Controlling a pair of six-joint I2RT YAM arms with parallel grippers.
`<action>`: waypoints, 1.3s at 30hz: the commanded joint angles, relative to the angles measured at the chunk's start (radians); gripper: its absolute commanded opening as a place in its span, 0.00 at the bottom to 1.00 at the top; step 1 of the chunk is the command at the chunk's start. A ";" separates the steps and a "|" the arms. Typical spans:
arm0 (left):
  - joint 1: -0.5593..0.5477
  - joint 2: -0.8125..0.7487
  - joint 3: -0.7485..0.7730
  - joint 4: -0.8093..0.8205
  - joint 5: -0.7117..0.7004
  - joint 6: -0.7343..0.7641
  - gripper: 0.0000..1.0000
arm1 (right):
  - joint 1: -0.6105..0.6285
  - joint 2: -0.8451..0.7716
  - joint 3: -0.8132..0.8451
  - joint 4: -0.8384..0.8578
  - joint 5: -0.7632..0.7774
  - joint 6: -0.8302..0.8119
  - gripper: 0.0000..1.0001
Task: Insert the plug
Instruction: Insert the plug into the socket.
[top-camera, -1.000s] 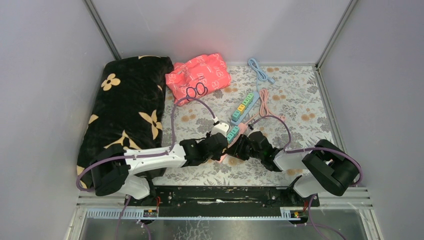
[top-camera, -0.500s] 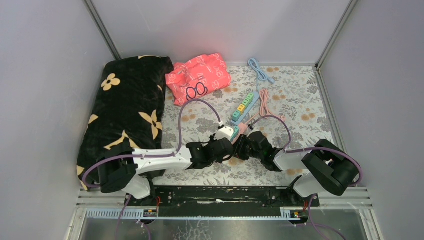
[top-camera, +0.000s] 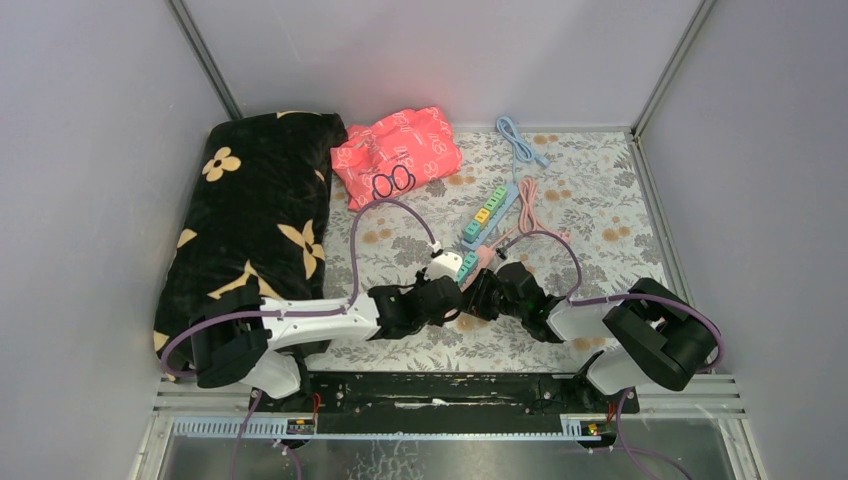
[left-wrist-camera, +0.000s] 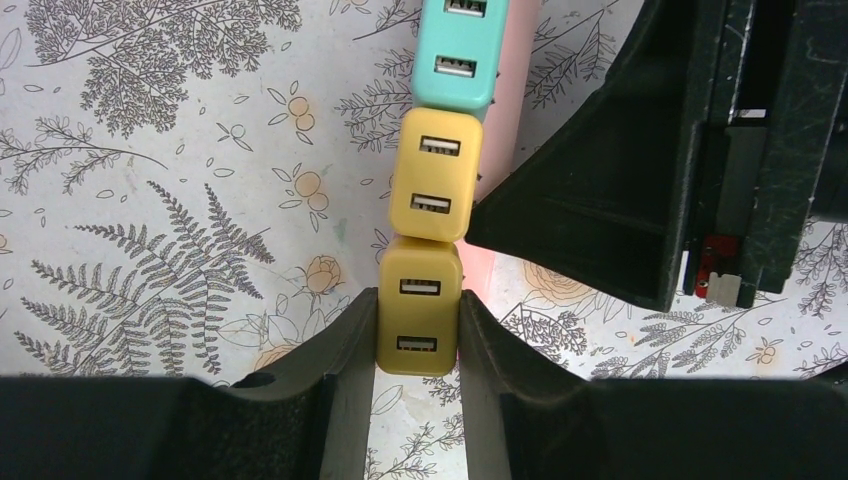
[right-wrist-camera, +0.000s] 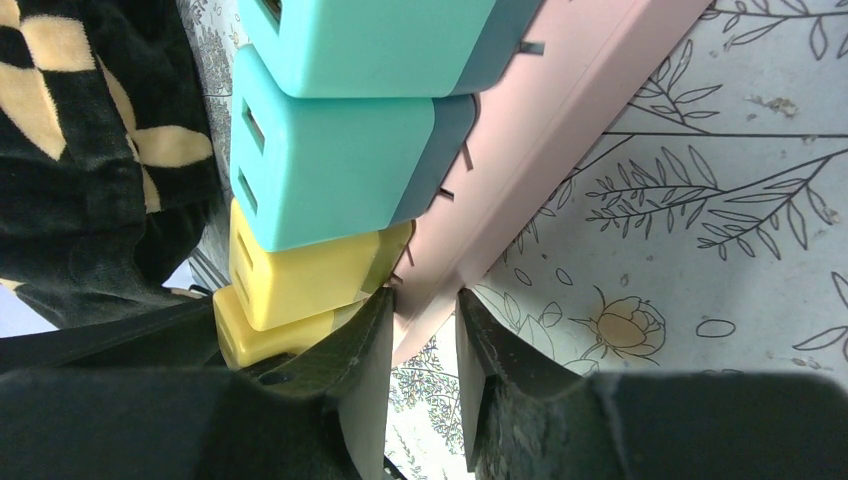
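A yellow plug (left-wrist-camera: 420, 285) with two USB slots sits between the fingers of my left gripper (left-wrist-camera: 418, 305), which is shut on its sides. It is last in a row, below a second yellow plug (left-wrist-camera: 432, 175) and a teal one (left-wrist-camera: 455, 55). The row stands on a pink power strip (right-wrist-camera: 540, 150). My right gripper (right-wrist-camera: 425, 300) is shut on the strip's near end. From the right wrist, the held yellow plug (right-wrist-camera: 260, 340) sticks out slightly further than its neighbour (right-wrist-camera: 300, 270); its prongs are hidden. From above, both grippers (top-camera: 447, 292) (top-camera: 482, 292) meet at the strip's end.
A blue power strip (top-camera: 490, 212) with green and yellow plugs lies behind. A pink cable (top-camera: 530, 200) and blue cable (top-camera: 518, 140) lie further back. A black flowered blanket (top-camera: 250, 220) fills the left side, a red cloth (top-camera: 400, 145) sits to the right of its far end.
My left gripper has stayed in about the same place. The right arm has stayed still.
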 joint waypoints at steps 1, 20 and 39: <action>0.035 0.021 -0.057 -0.022 0.077 -0.067 0.00 | 0.008 0.039 0.026 -0.011 -0.013 -0.010 0.33; 0.057 0.125 -0.077 -0.019 0.146 -0.063 0.00 | 0.005 0.052 0.025 0.002 -0.023 -0.004 0.33; 0.043 0.140 -0.134 -0.034 0.236 -0.113 0.00 | 0.001 0.075 0.037 0.002 -0.033 -0.006 0.32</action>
